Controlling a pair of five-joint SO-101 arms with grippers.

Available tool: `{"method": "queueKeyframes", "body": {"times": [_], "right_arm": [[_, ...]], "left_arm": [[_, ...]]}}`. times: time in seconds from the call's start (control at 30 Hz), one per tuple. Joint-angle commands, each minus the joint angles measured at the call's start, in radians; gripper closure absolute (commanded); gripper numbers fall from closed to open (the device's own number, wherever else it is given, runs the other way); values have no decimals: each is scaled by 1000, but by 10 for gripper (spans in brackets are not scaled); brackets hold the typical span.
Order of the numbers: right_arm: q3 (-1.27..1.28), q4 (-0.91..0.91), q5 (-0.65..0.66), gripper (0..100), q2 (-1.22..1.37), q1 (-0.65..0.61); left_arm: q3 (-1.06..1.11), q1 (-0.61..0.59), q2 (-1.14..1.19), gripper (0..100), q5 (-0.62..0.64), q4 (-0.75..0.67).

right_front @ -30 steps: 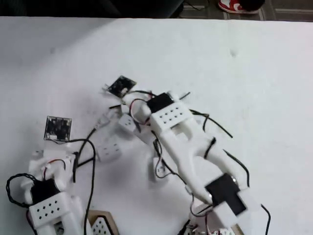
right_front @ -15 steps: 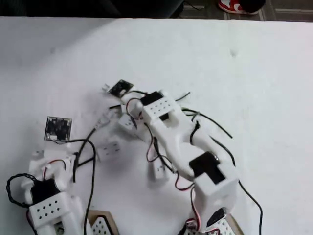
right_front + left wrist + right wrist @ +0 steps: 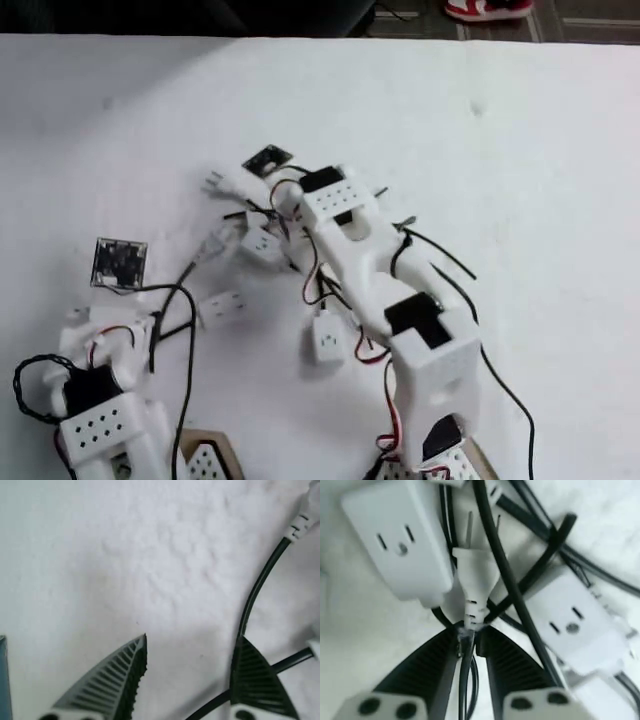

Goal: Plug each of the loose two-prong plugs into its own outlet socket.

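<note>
Two arms: both stand at the white bench (image 3: pixel 520 160). The right arm (image 3: pixel 365 250) is stretched out over a tangle of cords, and the left arm (image 3: pixel 100 405) sits folded at the near edge.
Right gripper (image 3: pixel 468 632): pinched almost shut on the tail of a white two-prong plug (image 3: pixel 472 577). It clamps where the moulded collar meets the cord.
Held plug: it juts straight out past the fingertips. Its prongs (image 3: pixel 469 527) point away from the gripper, bare and in no socket.
First outlet socket (image 3: pixel 395 540): a white block close against one side of the plug, ahead of the fingertips, with its slotted face up.
Second outlet socket (image 3: pixel 572 625): on the other side of the right gripper, a little apart from the plug. Black cords (image 3: pixel 516 587) cross between them.
Seen from above: one white socket by the forearm (image 3: pixel 327 340) lies behind the right gripper, beside the arm. Another socket between the arms (image 3: pixel 222 307) lies off to the gripper's side.
Left gripper (image 3: pixel 190 640): spread wide and holding nothing, with bare bench between its two ribbed fingers.
Black cable (image 3: pixel 265 582): it runs in from beyond the left gripper and passes the tip of one finger (image 3: pixel 252 675), along the side of the open gap.
</note>
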Motion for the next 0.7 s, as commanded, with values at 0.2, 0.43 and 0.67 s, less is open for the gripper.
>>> {"method": "queueKeyframes", "body": {"times": [0.2,0.43,0.67], "right_arm": [[-32,209,64,979,-338,53],[-32,298,21,979,-430,278],[-28,383,-285,978,-430,344]], "left_arm": [[-5,4,-15,729,14,-18],[-5,4,-15,729,14,-18],[-5,4,-15,729,14,-18]]}}
